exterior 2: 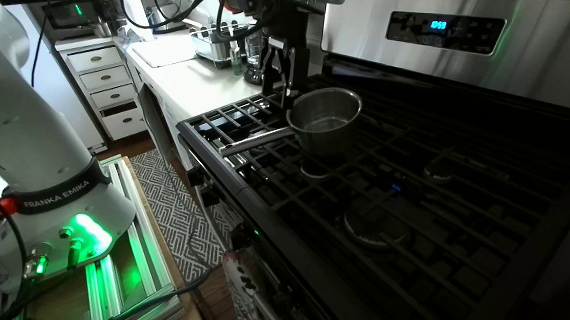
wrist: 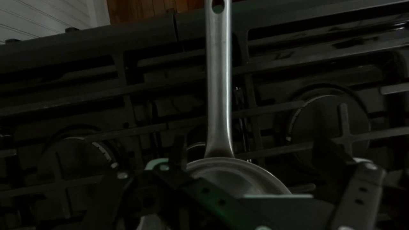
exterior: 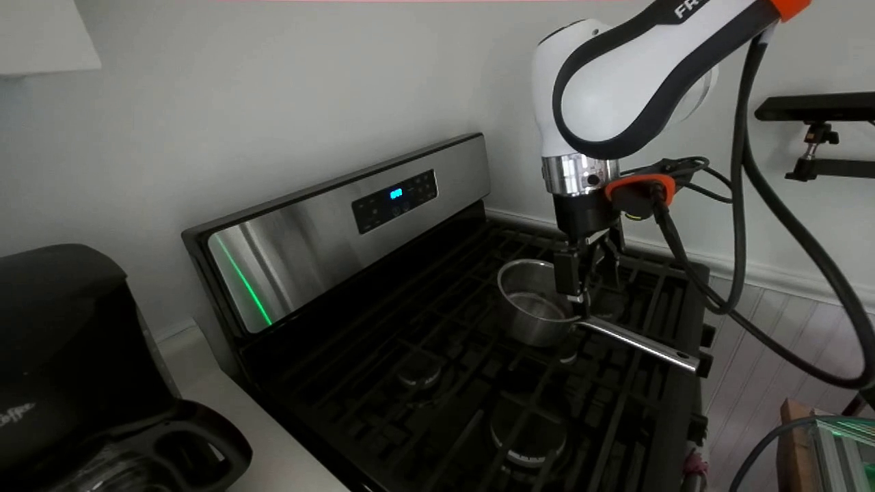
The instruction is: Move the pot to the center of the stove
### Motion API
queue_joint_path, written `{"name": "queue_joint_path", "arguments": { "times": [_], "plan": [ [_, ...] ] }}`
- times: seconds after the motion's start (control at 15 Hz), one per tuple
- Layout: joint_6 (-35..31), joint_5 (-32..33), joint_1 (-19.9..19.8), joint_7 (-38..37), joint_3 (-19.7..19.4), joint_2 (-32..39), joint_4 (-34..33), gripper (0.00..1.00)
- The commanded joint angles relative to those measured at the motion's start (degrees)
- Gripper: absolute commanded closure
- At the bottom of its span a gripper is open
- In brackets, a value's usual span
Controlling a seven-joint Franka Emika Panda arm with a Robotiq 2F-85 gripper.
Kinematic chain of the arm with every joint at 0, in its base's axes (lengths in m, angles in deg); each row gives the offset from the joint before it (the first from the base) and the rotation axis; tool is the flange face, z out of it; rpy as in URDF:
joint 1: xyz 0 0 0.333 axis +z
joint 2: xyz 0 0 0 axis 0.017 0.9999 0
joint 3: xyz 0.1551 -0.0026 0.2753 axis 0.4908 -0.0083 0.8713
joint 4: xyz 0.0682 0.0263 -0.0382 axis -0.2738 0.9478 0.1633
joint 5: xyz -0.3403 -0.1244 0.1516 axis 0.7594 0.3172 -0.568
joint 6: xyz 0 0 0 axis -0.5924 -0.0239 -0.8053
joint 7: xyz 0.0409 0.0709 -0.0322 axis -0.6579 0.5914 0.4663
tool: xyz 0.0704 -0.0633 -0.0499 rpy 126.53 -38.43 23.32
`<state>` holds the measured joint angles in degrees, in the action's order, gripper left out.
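Tbh the fingers are so close to the stainless saucepan that one sloppy move could snag and drag it off the middle of the gas stove, roughly where it sits. They look spread apart near its handle base, bowl between them and the stove's back panel. Touching? Can't tell.
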<state>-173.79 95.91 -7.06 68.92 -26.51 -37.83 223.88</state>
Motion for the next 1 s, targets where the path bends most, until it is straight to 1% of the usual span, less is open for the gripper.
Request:
{"name": "queue_joint_path", "arguments": {
  "times": [0.0,0.13,0.4,0.93],
  "plan": [
    [2.21,2.4,-0.07,-4.9,1.04,-5.47,0.79,0.0],
    [2.22,2.72,-0.2,-7.55,1.62,-8.6,0.83,0.0],
    [4.46,4.03,-0.49,-12.09,3.59,-13.96,-0.14,0.0],
    [9.18,4.04,-0.84,-15.78,6.04,-19.76,-2.34,0.0]
  ]
}}
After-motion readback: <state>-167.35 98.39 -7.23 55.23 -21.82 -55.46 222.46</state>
